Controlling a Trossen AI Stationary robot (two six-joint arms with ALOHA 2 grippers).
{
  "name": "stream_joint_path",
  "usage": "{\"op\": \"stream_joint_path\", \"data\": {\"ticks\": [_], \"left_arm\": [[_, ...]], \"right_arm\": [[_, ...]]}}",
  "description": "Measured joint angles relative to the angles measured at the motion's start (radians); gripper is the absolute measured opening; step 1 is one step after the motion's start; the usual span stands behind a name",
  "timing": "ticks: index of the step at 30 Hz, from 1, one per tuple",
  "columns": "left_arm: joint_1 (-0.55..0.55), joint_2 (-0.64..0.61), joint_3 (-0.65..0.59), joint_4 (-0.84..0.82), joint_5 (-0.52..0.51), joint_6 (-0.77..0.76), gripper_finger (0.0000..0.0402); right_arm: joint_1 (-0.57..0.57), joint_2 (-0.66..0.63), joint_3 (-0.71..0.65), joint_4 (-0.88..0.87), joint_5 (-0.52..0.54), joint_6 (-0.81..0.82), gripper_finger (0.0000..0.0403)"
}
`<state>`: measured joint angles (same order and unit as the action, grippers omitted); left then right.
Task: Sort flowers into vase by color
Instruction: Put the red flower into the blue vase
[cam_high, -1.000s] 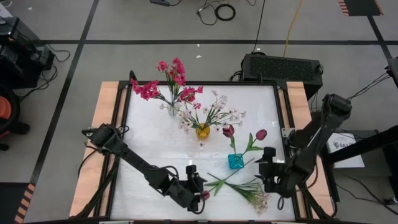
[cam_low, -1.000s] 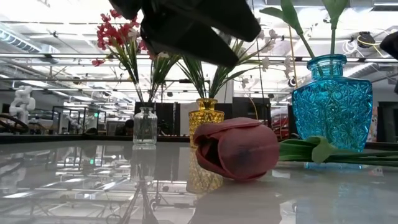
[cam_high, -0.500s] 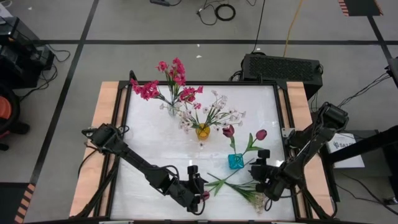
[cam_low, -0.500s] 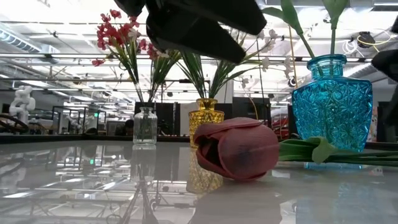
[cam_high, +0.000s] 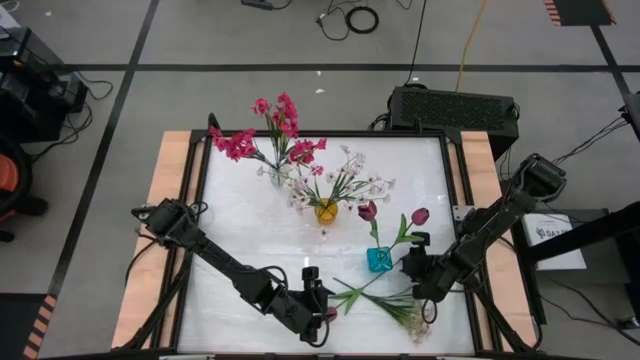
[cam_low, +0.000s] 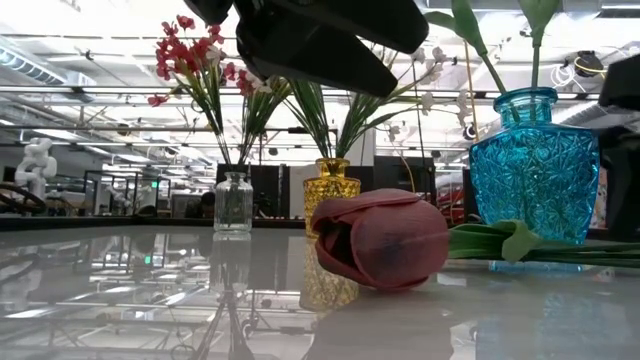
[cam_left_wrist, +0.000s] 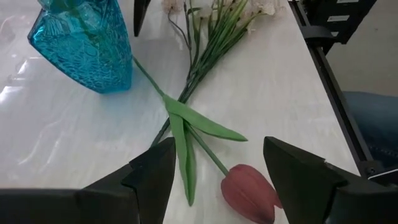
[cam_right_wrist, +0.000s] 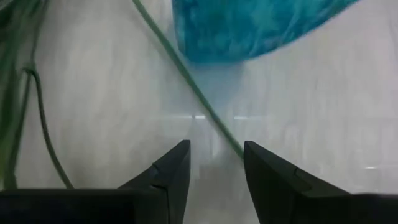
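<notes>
Beside blue vase (cam_high: 379, 259) | right gripper (cam_high: 412, 278) low, jaws part-open, astride tulip stem (cam_right_wrist: 186, 81), nothing held

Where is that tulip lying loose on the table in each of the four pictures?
High view: the loose tulip lies near the table's front edge, beside the left gripper.
Low view: its bud fills the centre foreground.
Left wrist view: bud between the fingers.
Right wrist view: only a thin green stem, bud not shown.
Shared landmark: the blue vase.
</notes>
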<state>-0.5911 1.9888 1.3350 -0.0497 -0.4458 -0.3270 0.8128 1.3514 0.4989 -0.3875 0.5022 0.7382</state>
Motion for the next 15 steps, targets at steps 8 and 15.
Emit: {"op": "stream_joint_path", "data": {"ticks": [8,15], "left_arm": [[0.000,0.000,0.000,0.015,0.000,0.000,0.0248],[0.000,0.000,0.000,0.015,0.000,-0.001,0.0248]], "right_arm": [[-0.042,0.001,-0.042,0.076,-0.090,-0.026,0.0113],[-0.043,-0.033,-0.033,0.062,-0.175,-0.028,0.0055]]}}
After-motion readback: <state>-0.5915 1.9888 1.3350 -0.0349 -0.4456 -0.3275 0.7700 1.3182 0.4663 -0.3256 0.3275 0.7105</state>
